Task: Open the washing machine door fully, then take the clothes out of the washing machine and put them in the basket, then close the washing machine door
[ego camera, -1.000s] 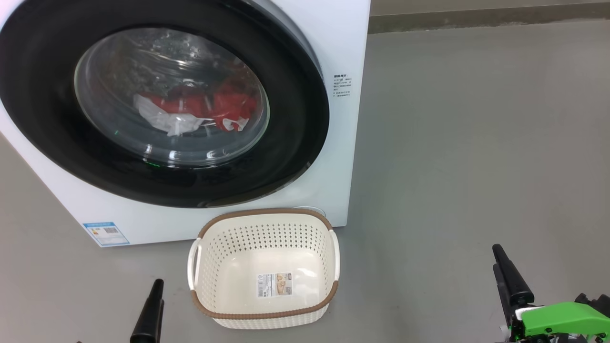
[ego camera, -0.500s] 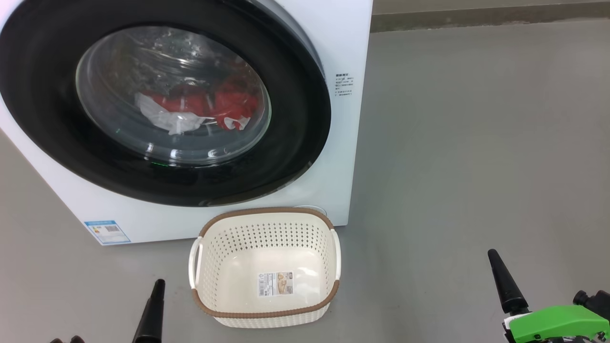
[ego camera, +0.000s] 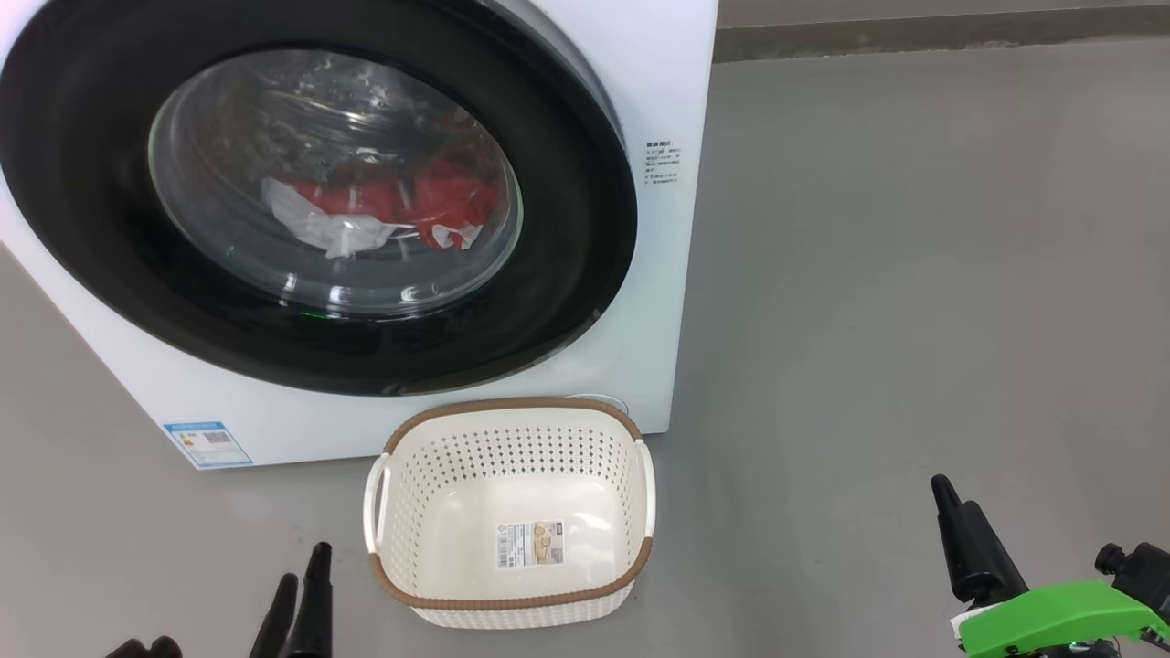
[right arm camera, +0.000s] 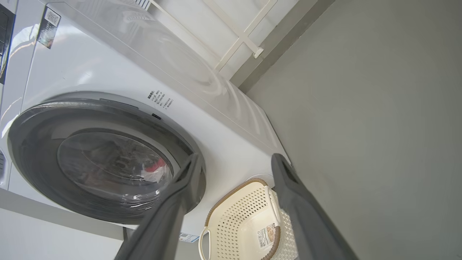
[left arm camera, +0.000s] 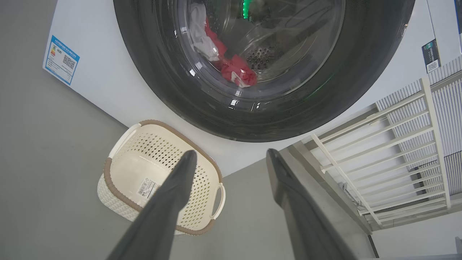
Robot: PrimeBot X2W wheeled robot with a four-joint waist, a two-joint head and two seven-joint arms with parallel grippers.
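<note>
While washing machine door [ego camera: 567, 238] is slightly ajar over the clothes [ego camera: 439, 206], left gripper [left arm camera: 231, 153] and right gripper [right arm camera: 237, 157] hang spread, empty; basket [ego camera: 512, 403] parked below the door for an easy drop.

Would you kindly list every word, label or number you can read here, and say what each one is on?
Nothing is sharp enough to quote.
blue label, low on the washing machine front: QR code, print too small.
printed lines beside the door: too small.
sticker inside the basket: barcode, text blurred.
dark label on the machine: QR code, words unreadable.
</note>
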